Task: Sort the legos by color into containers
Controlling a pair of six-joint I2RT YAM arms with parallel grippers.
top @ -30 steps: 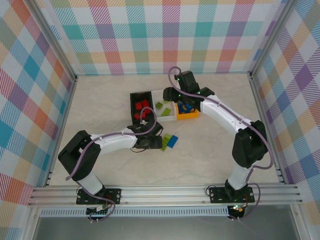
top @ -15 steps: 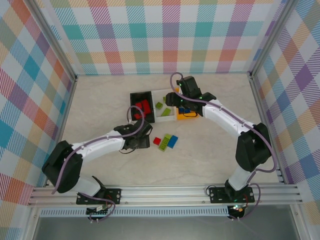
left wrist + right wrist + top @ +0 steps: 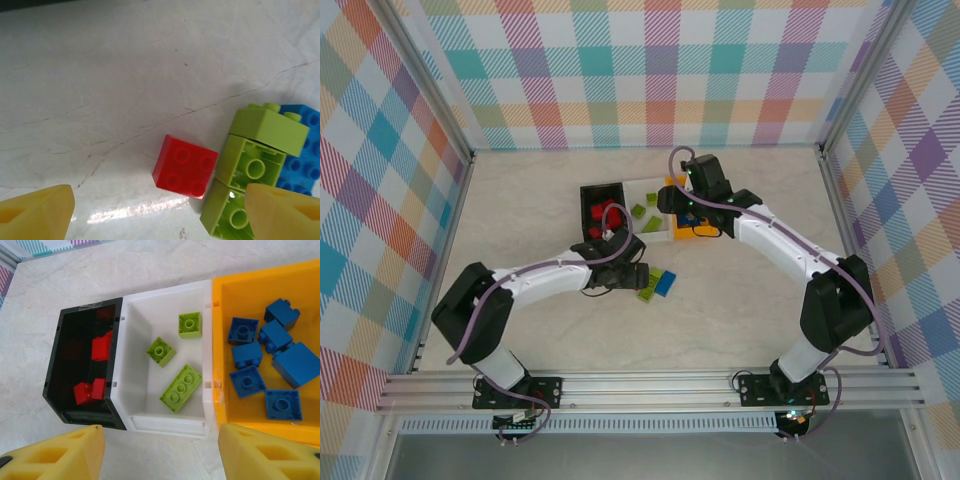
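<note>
We hover at a loose red brick [image 3: 185,166].
Our left gripper [image 3: 160,215] gapes empty over it; our right gripper [image 3: 162,452] hangs wide, empty, above the white bin [image 3: 165,422].

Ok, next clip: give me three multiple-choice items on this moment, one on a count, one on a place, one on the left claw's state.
1. How many green bricks lie in the white bin?
A one; B three; C five.

2. Where is the loose red brick?
A on top of another brick; B pinched between closed fingers; C on the table beside the loose green bricks.

3. How does the left claw stand?
A open and empty, near the red brick; B shut on the red brick; C shut on a green brick.

Key:
1 B, the right wrist view shows three in that bin.
2 C, it lies flat on the table next to them.
3 A, its fingers stand wide apart, gripping nothing.
</note>
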